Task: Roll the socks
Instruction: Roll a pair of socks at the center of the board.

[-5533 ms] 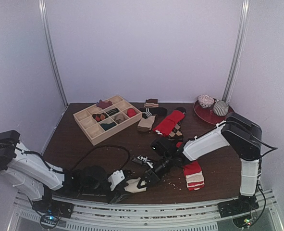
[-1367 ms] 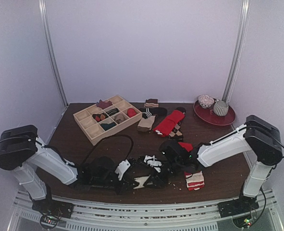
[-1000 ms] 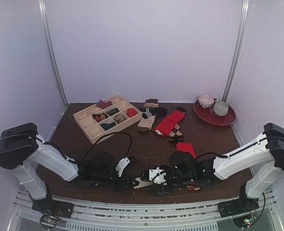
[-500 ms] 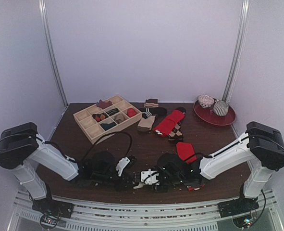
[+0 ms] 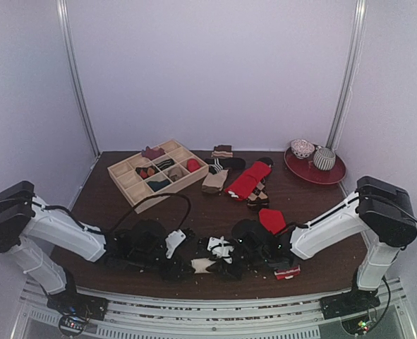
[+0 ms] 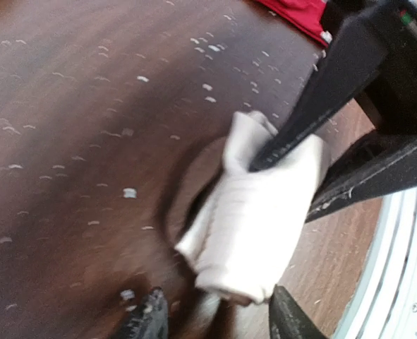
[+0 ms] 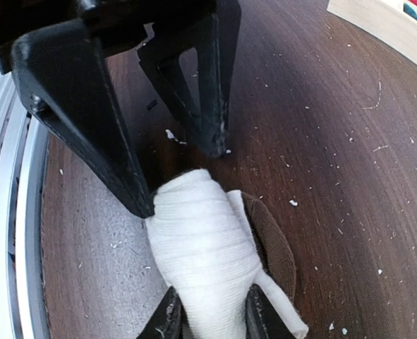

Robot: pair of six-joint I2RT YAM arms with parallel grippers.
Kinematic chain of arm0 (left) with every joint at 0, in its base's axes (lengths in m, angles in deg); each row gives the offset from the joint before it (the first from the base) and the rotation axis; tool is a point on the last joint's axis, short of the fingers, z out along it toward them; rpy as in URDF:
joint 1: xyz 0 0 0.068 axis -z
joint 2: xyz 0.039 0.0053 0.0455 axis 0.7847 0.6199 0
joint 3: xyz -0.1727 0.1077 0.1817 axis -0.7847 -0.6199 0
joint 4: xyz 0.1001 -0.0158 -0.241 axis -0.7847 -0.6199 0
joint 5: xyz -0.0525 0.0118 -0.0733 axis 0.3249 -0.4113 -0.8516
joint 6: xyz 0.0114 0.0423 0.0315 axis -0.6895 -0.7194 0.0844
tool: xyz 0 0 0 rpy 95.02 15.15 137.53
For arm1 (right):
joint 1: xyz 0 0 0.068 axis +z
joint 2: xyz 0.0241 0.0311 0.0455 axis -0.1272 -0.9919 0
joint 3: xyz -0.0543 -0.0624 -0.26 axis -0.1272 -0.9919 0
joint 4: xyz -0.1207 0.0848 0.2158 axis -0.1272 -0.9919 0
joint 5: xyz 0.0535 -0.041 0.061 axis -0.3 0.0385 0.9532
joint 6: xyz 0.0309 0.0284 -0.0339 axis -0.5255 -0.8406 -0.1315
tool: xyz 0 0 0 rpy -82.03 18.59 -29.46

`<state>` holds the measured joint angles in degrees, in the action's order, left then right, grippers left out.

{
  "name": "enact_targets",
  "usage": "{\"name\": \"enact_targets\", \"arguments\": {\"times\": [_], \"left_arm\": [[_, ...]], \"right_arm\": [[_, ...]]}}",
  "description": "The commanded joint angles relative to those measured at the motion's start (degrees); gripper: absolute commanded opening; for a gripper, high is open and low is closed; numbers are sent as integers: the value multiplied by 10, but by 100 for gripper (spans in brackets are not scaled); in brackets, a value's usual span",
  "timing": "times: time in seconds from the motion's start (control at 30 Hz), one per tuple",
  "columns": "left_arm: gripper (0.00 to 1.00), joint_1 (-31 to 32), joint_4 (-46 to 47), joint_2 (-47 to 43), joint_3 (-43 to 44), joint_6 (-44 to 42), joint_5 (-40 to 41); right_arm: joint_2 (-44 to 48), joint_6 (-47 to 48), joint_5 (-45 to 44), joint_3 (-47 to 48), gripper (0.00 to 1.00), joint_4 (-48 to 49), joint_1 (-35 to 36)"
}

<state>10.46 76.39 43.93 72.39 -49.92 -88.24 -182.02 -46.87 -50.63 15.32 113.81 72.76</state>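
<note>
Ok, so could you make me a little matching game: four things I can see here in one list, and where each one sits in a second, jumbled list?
Things:
1. cream sock
2. wooden box
3. red plate
4. red sock with white-striped end

Places:
A. far right corner
B. front edge, in the middle
C. far left, set at an angle
D. front right area

Pairs: 1-B, 2-C, 3-A, 4-D

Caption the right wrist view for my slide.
Right gripper pinches the rolled cream sock; left gripper stands open just beyond it.
</note>
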Motion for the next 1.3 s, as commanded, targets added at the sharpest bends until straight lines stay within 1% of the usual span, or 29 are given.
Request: {"name": "enact_targets", "arguments": {"times": [0.0,0.1,0.2,0.23,0.3,0.43,0.5,0.57,0.7,0.73,0.83,0.87,0.93,1.03,1.13,1.27], "left_arm": [[51,-11,-38,-50,1,-49,83],[55,-11,15,-74,-13,-69,76],[61,-11,100,-81,-39,-81,39],[62,-11,136,-75,-47,-84,28],[63,-11,174,-56,-56,-91,7],[63,-11,229,-8,-62,-98,-31],[62,-12,240,13,-58,-98,-36],[57,-13,236,35,-47,-98,-43],[41,-14,225,69,-38,-97,-68],[36,-15,226,74,-39,-95,-71],[13,-15,223,80,-41,-92,-73],[8,-15,221,80,-41,-91,-74],[4,-16,219,80,-40,-86,-73],[1,-16,198,85,-30,-78,-73],[0,-17,167,97,-19,-64,-75],[0,-18,117,120,-4,-49,-86]], "right_arm": [[-49,-86,62,-26,26,-96,-12],[-63,-107,85,-19,26,-115,-26],[-75,-114,89,-13,26,-139,-34],[-81,-114,90,-5,26,-152,-36],[-91,-114,90,7,26,-177,-39],[-100,-116,87,22,26,-213,-41],[-101,-115,85,27,27,-227,-44],[-103,-116,86,30,27,-239,-47],[-104,-117,90,33,27,-246,-50],[-104,-117,92,34,27,-246,-50],[-105,-117,97,35,27,-243,-50],[-105,-116,98,36,27,-242,-51],[-108,-111,102,44,28,-245,-51],[-113,-106,116,62,34,-249,-51],[-100,-110,127,74,38,-240,-52],[-49,-132,87,78,42,-209,-56]]}}
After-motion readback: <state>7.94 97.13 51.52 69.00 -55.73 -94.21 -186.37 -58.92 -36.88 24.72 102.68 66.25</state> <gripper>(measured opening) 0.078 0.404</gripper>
